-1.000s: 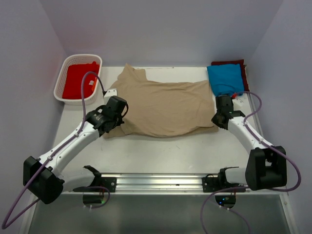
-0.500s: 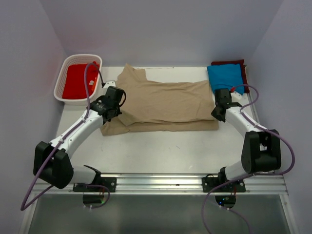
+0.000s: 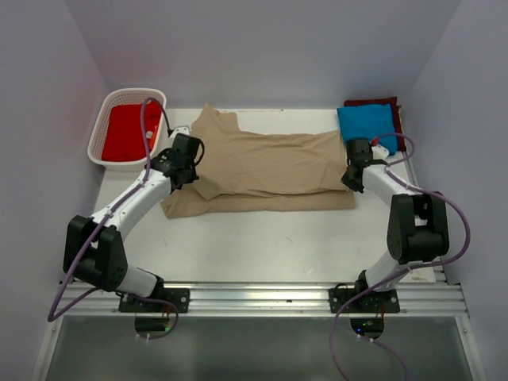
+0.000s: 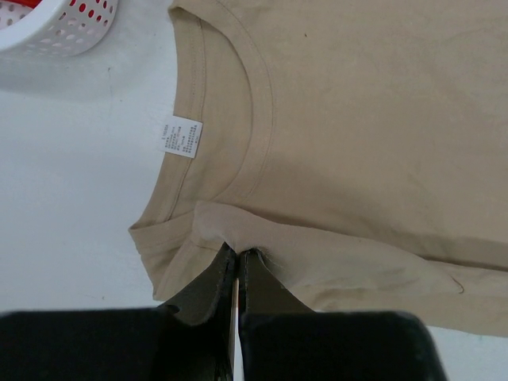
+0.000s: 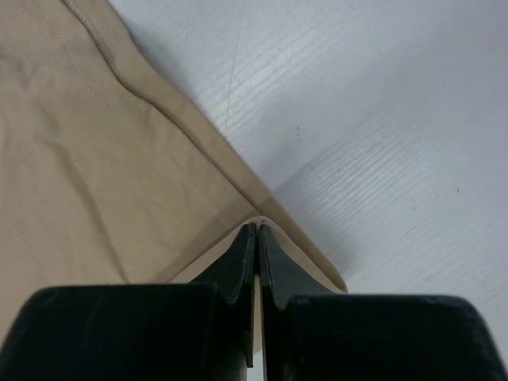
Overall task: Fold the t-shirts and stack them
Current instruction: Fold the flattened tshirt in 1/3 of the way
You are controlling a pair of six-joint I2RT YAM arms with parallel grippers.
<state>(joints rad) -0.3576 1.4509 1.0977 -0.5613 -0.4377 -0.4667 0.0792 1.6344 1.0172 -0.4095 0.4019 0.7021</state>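
White desk (image 3: 262,238), lilac walls (image 3: 262,48) around. Far-left corner: white lattice basket (image 3: 97,141), red t-shirt (image 3: 125,131) inside. Left pincer (image 4: 236,255): jaws together, clamped on doubled-over edge of tan t-shirt (image 3: 270,163) just beside collar; label (image 4: 181,137) visible. Tan t-shirt spread across desk centre, near part folded over, lower layer showing along near edge. Right pincer (image 5: 256,232): jaws together, clamped on hem corner. Far-right corner: blue t-shirt (image 3: 367,127) atop maroon t-shirt (image 3: 389,102).

Overhead wide; wrists close (sharing tan shirt (image 3: 270,163)).
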